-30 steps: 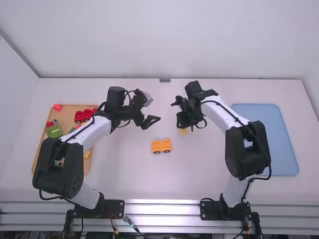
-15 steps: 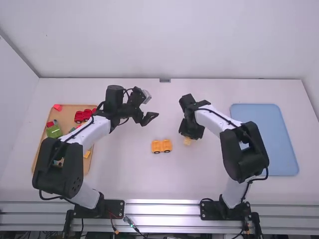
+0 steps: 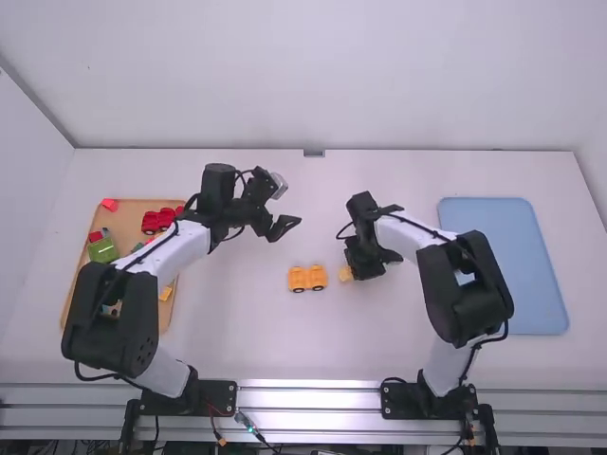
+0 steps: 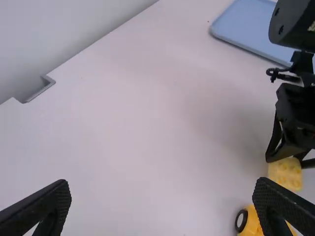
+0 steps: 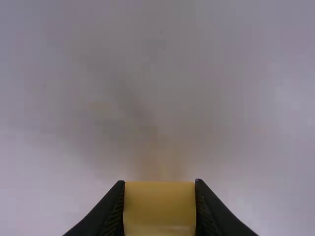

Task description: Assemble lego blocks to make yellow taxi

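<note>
One blue tray [image 3: 507, 246], one brown tray [image 3: 128, 220], one wheeled yellow piece [image 3: 307, 277], one held yellow block [image 3: 345, 274]

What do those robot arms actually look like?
Both arms mix white links with chunky black joints, and black cables loop along them. The left gripper and right gripper are black too, each with two fingers; the left one's look tapered and ridged.

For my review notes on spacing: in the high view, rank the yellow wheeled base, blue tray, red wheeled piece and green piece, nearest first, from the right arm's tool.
1. Yellow wheeled base: just left of the right tool.
2. Blue tray: table's right side.
3. Red wheeled piece: on the wooden tray, left.
4. Green piece: same tray, farther left.
</note>
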Available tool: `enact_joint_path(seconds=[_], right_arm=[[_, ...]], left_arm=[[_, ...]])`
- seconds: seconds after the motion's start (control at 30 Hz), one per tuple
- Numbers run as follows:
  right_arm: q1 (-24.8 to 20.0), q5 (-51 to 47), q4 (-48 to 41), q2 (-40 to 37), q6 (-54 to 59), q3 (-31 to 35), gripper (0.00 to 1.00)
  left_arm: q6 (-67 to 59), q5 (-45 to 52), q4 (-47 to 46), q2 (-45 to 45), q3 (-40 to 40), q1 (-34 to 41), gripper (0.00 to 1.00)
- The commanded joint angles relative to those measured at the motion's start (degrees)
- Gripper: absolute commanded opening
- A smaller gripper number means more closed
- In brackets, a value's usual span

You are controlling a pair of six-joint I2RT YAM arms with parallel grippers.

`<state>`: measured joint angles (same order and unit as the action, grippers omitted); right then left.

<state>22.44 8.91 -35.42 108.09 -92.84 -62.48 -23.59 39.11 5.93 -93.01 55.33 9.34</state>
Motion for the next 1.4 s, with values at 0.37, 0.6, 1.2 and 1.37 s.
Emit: enact_joint_path(seconds=[0.37, 0.6, 1.2, 1.37], right_arm=[[-2.69, 5.62, 8.5, -1.33, -9.31, 7.63, 0.99], [-5.68, 9.62, 3.34, -2.23, 3.21, 2.51, 0.99], [-9.81, 1.7, -5.99, -3.54, 120.48, -21.57, 0.99], [-8.13, -0.81, -0.33, -3.52, 136.41, -21.53, 0.99]], left_arm=[[0.17, 0.44, -0.13, -0.33, -0.24, -0.35, 0.99], [0.13, 0.17, -0.61, -0.33, -0.24, -0.35, 0.99], [-3.5, -1.29, -2.54, -0.33, -0.24, -0.35, 0.99], [-2.89, -1.29, -3.19, -0.33, -0.24, -0.35, 0.99]])
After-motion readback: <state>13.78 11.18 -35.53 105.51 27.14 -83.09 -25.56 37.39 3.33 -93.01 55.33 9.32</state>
